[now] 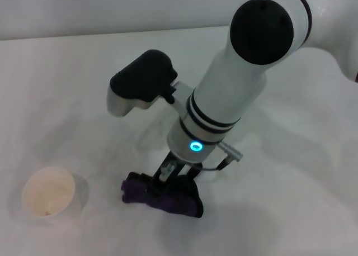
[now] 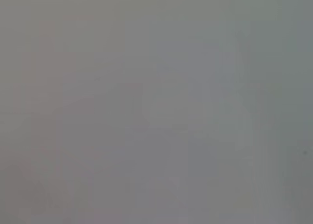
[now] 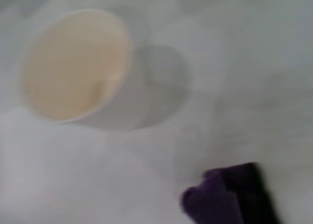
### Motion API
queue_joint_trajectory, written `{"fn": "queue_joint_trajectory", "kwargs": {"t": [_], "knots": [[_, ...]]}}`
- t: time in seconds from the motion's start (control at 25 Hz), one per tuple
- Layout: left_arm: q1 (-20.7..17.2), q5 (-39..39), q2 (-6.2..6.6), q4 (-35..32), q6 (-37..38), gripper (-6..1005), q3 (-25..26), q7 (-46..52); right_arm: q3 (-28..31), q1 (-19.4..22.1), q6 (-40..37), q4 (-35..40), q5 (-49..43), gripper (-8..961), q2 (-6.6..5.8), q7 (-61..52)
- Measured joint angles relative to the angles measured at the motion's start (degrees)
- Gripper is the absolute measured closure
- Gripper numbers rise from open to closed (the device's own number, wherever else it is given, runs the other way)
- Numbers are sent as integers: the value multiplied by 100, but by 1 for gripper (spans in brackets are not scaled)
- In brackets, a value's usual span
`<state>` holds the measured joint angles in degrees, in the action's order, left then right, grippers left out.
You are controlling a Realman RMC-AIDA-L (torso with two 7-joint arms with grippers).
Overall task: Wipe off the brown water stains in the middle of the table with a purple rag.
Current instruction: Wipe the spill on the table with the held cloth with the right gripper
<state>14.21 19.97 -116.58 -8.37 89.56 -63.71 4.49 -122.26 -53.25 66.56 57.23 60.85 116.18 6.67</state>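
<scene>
Head view: right gripper [image 1: 170,175] on purple rag [image 1: 162,195].

Head camera looks down; right wrist camera, closer, shares purple rag [image 1: 162,195] and cup [image 1: 48,191]

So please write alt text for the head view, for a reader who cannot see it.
The right hand presses down on the purple rag on the white table. A white paper cup stands to the rag's left, apart from it. No brown stain is visible.

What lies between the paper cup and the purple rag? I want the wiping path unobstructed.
Only bare table lies between the paper cup and the purple rag, apart from the cup's shadow, as the head and right wrist views show.
</scene>
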Motion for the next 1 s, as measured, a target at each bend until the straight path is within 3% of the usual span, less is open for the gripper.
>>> {"fn": "queue_joint_trajectory", "kwargs": {"t": [0.44,0.48,0.6,0.8,1.0], "knots": [[-49,-22,22,19,-1,104,18,-1,1529,389,777,146,-2050,877,-39,-414],[-48,-23,20,17,-1,104,24,-5,1820,448,889,173,-2637,877,-40,-581],[-27,-37,16,25,-1,104,42,-19,1946,453,947,201,-3073,877,-41,-750],[16,-51,11,30,-33,105,46,-33,1940,377,861,213,-3001,877,-11,-685],[74,-52,-4,1,-75,106,44,-35,1570,241,609,225,-1986,877,2,-208]]}}
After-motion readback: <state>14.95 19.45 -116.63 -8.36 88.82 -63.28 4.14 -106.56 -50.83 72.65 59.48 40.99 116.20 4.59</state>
